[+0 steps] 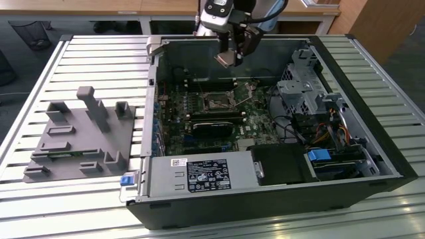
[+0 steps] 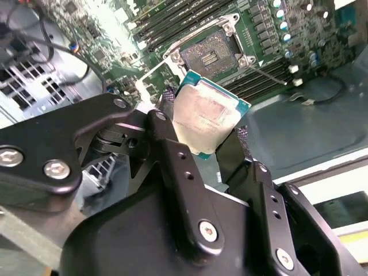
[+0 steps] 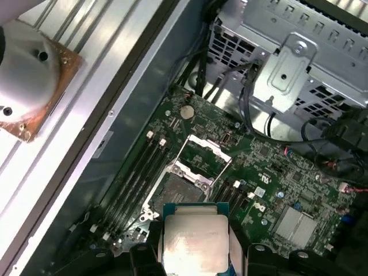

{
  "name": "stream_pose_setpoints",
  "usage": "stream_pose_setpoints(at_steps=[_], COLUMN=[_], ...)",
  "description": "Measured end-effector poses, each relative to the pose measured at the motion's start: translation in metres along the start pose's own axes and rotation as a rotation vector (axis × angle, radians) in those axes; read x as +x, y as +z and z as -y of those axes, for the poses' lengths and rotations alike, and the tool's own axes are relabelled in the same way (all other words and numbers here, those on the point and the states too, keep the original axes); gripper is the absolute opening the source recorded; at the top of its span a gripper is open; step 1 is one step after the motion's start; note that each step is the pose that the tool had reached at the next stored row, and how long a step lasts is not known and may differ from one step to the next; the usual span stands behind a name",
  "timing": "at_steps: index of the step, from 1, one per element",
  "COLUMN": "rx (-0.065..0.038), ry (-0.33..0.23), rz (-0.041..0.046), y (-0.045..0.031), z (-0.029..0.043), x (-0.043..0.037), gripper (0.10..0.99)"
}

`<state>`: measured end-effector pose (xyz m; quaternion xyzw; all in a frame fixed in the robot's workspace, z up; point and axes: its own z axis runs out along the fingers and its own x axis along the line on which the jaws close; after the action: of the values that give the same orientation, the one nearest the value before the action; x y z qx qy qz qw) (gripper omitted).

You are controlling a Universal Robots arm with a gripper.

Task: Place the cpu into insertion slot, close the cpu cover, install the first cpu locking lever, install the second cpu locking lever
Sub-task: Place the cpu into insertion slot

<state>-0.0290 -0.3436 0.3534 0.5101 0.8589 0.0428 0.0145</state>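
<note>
My gripper (image 1: 230, 59) hangs above the back of the open computer case, shut on the cpu (image 2: 209, 114), a flat square chip with a silvery-tan face and green edge. Black fingers (image 2: 165, 135) clamp it on two opposite sides. In the first wrist view the cpu (image 3: 195, 240) sits just short of the insertion slot (image 3: 177, 194), whose dark pin field lies bare on the green board. The same insertion slot (image 2: 208, 50) appears beyond the chip in the second wrist view, and in the exterior view the slot (image 1: 216, 102) lies well below the gripper. The cpu cover (image 3: 206, 150) stands swung open at the slot's right side in the exterior view.
The black case (image 1: 265, 204) lies on a slatted metal table (image 1: 99, 59), with a power supply (image 1: 199, 175) at its front and drive cages (image 1: 302, 89) and cables at the exterior view's right. Long memory slots (image 3: 135, 172) flank the socket. A grey fixture (image 1: 79, 134) lies outside, left.
</note>
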Motion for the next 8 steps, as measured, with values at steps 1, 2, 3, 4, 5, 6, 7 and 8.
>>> stream_pose_setpoints(at_steps=[1,2,3,4,5,6,7,8], rx=[0.0,-0.001,-0.001,-0.001,-0.002,-0.002,-0.002,-0.003], ry=[0.02,0.037,0.055,0.073,0.091,0.109,0.127,0.146], rz=[0.0017,0.0033,0.0048,0.0064,0.008,0.0097,0.0113,0.013], y=[0.0004,0.0008,0.0012,0.0015,0.0018,0.0021,0.0024,0.0028], z=[0.0001,0.0001,0.0001,0.0002,0.0002,0.0002,0.0002,0.0003], x=[0.0,0.0,0.0,0.0,0.0,0.0,0.0,-0.0001], gripper=[0.541,0.541,0.541,0.541,0.541,0.541,0.541,0.541])
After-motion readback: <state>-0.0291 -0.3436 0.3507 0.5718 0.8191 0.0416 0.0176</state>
